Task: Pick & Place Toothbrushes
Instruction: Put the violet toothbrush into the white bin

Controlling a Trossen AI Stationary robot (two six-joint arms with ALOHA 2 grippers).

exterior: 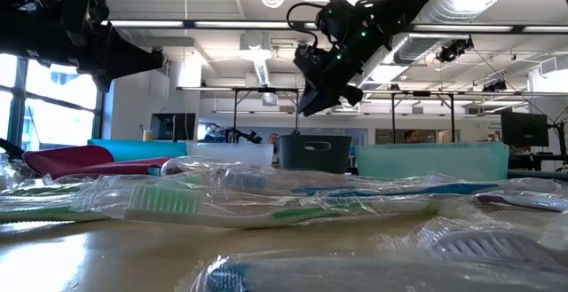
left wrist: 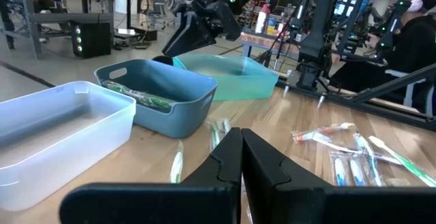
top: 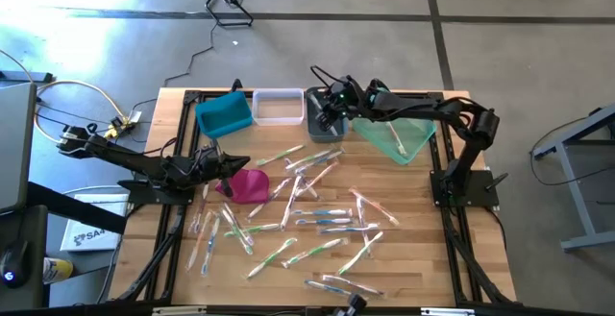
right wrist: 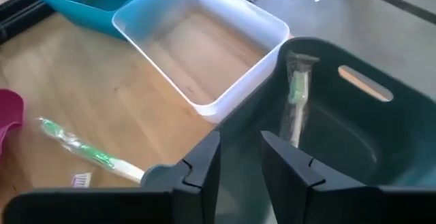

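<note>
Across the wooden table (top: 404, 249) it's basically a mess of wrapped toothbrushes (top: 317, 222), scattered all over the middle and front, some crossing each other. Along the far edge sit four bins in a row: a bright blue bin (top: 224, 113), a clear bin (top: 278, 107), a grey bin (top: 323, 121) and a pale teal bin (top: 397, 137) tipped at an angle. The teal one has one toothbrush lying in it, from what I can see from above. A magenta pouch (top: 249, 185) sits near the left side, just beside the left arm.

Right arm is reaching over from its post, and the right gripper (right wrist: 240, 157) hangs right above the grey bin, fingers a little apart with nothing between them. Straight past them there's a green-bristled toothbrush (right wrist: 296, 101) in its wrapper leaning against the inside wall of that grey bin. Another green wrapped one (right wrist: 82, 152) lies on the wood just outside the bin.

Left gripper (left wrist: 241, 157) sits well above the table by the pouch, fingers pressed together, holding nothing.

Off beyond the table a person (left wrist: 415, 40) sits at a desk.
</note>
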